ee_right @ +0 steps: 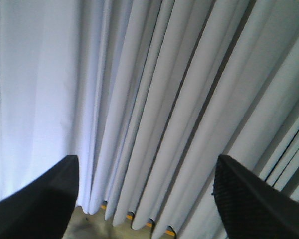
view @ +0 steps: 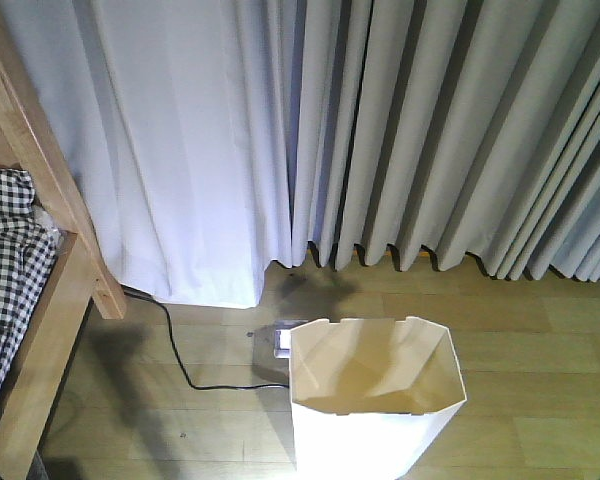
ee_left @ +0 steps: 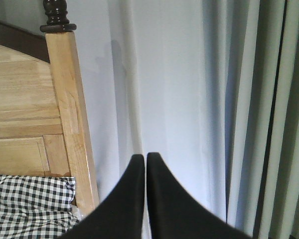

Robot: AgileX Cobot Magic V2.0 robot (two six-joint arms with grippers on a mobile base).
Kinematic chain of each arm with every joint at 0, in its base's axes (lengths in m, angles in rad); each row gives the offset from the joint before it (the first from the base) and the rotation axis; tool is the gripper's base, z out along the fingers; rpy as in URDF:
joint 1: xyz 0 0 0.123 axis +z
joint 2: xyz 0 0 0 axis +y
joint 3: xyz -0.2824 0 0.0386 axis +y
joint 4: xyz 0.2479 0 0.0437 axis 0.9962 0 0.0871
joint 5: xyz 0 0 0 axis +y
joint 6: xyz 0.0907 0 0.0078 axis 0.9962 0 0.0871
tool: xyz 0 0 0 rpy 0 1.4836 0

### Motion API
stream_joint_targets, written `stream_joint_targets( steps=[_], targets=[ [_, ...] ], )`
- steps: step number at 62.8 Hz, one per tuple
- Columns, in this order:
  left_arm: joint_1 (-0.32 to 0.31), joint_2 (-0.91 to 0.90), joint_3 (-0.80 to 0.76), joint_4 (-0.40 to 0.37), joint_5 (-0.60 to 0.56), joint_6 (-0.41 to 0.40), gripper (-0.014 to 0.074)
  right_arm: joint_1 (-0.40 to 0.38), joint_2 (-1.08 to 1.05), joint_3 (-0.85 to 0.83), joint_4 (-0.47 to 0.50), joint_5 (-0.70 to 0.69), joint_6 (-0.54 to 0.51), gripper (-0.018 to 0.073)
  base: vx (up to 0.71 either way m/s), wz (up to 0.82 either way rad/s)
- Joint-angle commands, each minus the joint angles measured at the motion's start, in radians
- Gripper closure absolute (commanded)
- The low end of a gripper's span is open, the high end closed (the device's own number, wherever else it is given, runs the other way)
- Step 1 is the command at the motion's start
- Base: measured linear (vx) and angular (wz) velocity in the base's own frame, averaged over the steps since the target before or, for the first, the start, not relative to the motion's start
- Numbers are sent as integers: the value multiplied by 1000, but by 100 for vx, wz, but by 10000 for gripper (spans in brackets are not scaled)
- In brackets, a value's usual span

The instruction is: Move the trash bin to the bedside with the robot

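Not yet done, as judged: pale curtains (view: pixel 380 130) fill the background, and the bed (ee_left: pixel 25 124) with checked bedding (view: pixel 5 270) is seen just left of the left claw (ee_left: pixel 145 158), which is pinched shut on nothing. The trash bin (view: pixel 375 400) stands on the floor, well apart from the bed. The right claw (ee_right: pixel 144 169) is spread wide, empty. The move bedward is still left.
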State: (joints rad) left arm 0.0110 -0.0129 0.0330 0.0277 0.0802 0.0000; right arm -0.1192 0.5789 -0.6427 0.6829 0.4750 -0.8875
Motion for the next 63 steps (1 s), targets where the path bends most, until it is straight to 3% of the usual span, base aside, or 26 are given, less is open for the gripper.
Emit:
stream_joint_targets(
  steps=[1, 8, 21, 29, 37, 49, 63],
  targets=[
    [-6, -15, 12, -9, -74, -14, 603, -1, -56, 49, 4, -72, 61, 29, 0, 0],
    [-6, -15, 12, -9, -74, -14, 603, 32, -131, 168, 3, -164, 119, 29, 0, 0],
    [-6, -15, 12, -9, -74, -14, 603, 133, -288, 305, -8, -232, 120, 29, 0, 0],
    [-6, -15, 12, -9, -74, -14, 603, 139, -364, 346, -25, -245, 121, 47, 0, 0],
    [-6, -15, 12, -9, -74, -14, 603, 138, -402, 359, -22, -248, 145, 182, 0, 0],
    [-6, -15, 12, -9, -74, -14, 603, 138, -403, 359, -19, -278, 154, 568, 0, 0],
    [-6, -15, 12, -9, -74, -14, 603, 138, -403, 359, -15, -270, 154, 567, 0, 0]
  ],
)
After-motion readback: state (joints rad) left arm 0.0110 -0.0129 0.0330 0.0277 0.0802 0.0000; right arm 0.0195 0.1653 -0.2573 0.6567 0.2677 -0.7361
